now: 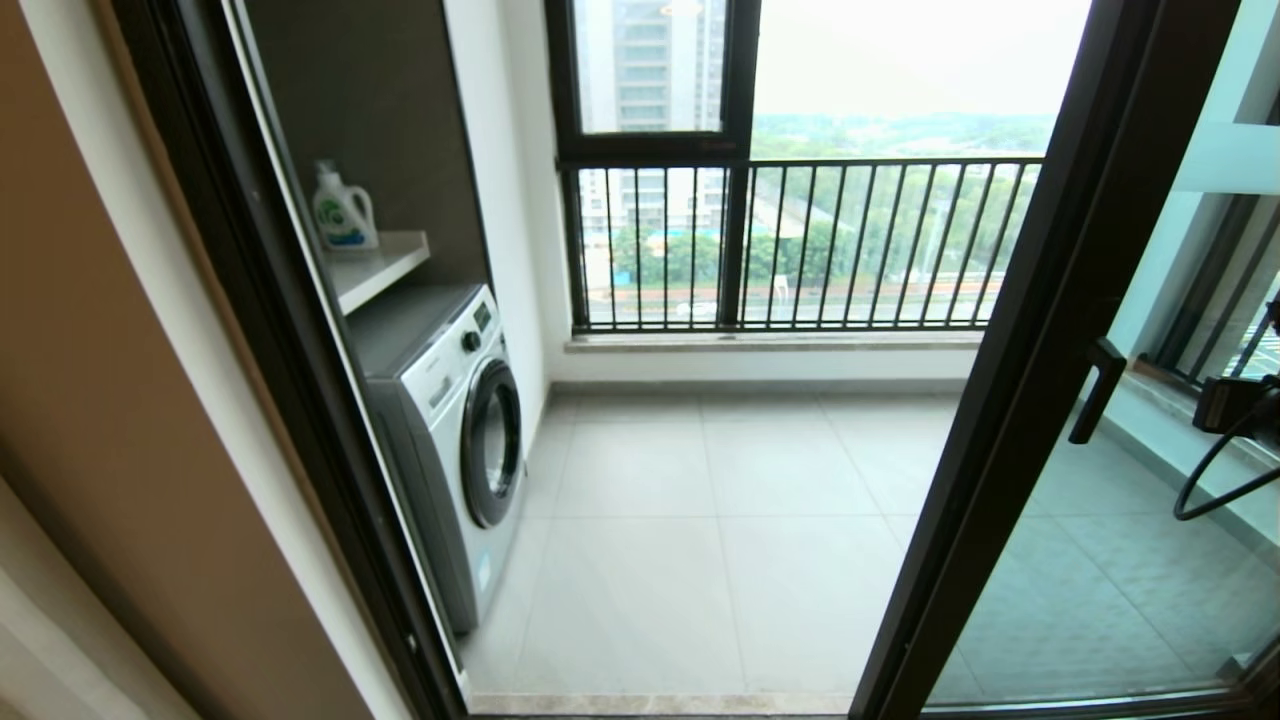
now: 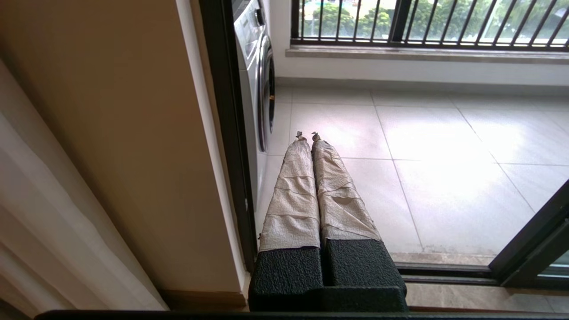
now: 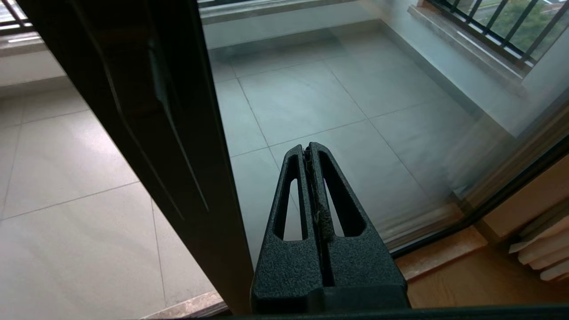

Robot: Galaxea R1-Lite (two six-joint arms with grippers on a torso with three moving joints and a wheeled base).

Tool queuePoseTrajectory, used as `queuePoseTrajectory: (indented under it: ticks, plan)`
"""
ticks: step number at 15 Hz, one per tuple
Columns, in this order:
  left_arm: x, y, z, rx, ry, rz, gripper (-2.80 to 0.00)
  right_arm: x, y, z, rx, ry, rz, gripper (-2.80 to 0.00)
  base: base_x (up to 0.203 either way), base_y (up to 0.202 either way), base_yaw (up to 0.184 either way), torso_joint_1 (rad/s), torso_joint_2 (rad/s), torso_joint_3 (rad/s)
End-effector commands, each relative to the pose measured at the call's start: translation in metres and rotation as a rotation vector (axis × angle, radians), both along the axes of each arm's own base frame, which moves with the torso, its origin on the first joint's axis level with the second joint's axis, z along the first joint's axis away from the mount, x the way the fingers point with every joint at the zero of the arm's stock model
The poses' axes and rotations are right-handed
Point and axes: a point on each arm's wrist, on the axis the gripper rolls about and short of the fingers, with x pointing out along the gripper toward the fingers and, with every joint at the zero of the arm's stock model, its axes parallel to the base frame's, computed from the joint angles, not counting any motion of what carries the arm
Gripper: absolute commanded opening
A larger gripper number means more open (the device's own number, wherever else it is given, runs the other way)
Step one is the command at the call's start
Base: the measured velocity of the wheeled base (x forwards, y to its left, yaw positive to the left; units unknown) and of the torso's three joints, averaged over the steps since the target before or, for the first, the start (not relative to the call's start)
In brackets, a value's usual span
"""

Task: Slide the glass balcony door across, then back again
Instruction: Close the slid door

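Just beside the right gripper [image 3: 311,149], whose fingers are pressed together on nothing, stands the glass balcony door [image 3: 146,133] frame; left gripper [image 2: 307,135] likewise closed, empty.

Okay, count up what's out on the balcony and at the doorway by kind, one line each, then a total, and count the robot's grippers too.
Glass balcony door: 1
Door handle: 1
Washing machine: 1
Detergent bottle: 1
Shelf: 1
Railed windows: 2
Grippers: 2, left gripper and right gripper, both with jaws shut and holding nothing
Total: 9
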Motion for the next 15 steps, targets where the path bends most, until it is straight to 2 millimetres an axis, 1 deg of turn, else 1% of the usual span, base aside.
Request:
queuePoseTrajectory:
  ticks: [1, 2, 5, 7, 12, 15]
  plan:
    - [0.000, 0.000, 0.000, 0.000, 0.001, 0.001, -2.80, 0.012, -0.015, -0.019, 0.018, 0.030, -0.018, -2.80, 0.000, 0.000, 0.000, 0.000, 0.00, 0.000]
    - [0.000, 0.000, 0.000, 0.000, 0.001, 0.001, -2.80, 0.016, -0.018, -0.022, 0.019, 0.032, -0.019, -2.80, 0.000, 0.000, 0.000, 0.000, 0.00, 0.000]
    - [0.000, 0.000, 0.000, 0.000, 0.002, 0.001, -2.80, 0.030, -0.025, -0.021, 0.003, 0.011, -0.017, -2.80, 0.000, 0.000, 0.000, 0.000, 0.00, 0.000]
    - [0.000, 0.000, 0.000, 0.000, 0.002, 0.001, -2.80, 0.037, -0.025, -0.020, -0.008, 0.003, -0.005, -2.80, 0.000, 0.000, 0.000, 0.000, 0.00, 0.000]
    - [0.000, 0.000, 0.000, 0.000, 0.002, 0.001, -2.80, 0.054, -0.005, -0.018, -0.015, -0.011, 0.055, -2.80, 0.000, 0.000, 0.000, 0.000, 0.00, 0.000]
    - [0.000, 0.000, 0.000, 0.000, 0.002, 0.001, -2.80, 0.060, 0.004, -0.016, -0.018, -0.017, 0.079, -2.80, 0.000, 0.000, 0.000, 0.000, 0.00, 0.000]
